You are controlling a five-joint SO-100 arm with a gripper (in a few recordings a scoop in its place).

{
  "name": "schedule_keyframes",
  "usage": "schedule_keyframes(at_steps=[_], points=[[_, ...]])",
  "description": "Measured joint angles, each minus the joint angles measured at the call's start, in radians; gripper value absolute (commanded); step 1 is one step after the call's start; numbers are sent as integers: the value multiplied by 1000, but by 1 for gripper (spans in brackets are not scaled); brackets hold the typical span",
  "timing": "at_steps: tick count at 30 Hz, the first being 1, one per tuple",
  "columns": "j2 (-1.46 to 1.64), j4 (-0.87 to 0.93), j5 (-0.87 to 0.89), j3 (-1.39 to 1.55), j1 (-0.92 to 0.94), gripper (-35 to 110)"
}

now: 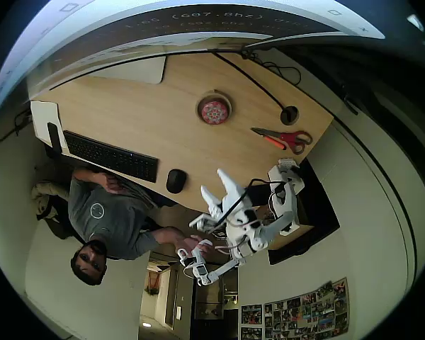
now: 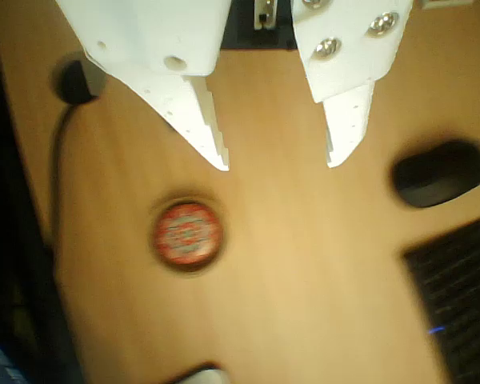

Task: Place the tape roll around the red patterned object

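The red patterned object (image 1: 214,111) lies at the far middle of the wooden desk. A thin pale ring, the tape roll (image 1: 227,105), sits around it on the desk. In the wrist view the red patterned object (image 2: 186,233) is below and left of my fingertips, with the roll showing as a blurred dark rim (image 2: 154,244) around it. My white gripper (image 2: 278,164) hangs open above the bare wood and holds nothing. In the overhead view the gripper (image 1: 216,185) is over the near desk edge, well apart from the ring.
Red-handled scissors (image 1: 287,138) lie to the right beside a cable hole (image 1: 289,115). A black mouse (image 1: 176,180) and keyboard (image 1: 113,156) sit at the near edge, with a seated person (image 1: 106,212) in front. The mouse (image 2: 438,172) lies left of my fingers.
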Motion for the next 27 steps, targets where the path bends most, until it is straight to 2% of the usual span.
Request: schedule_keyframes(at_steps=[11,27], points=[[71,0,166,48,-285,32],[38,0,175,64,-319,31]])
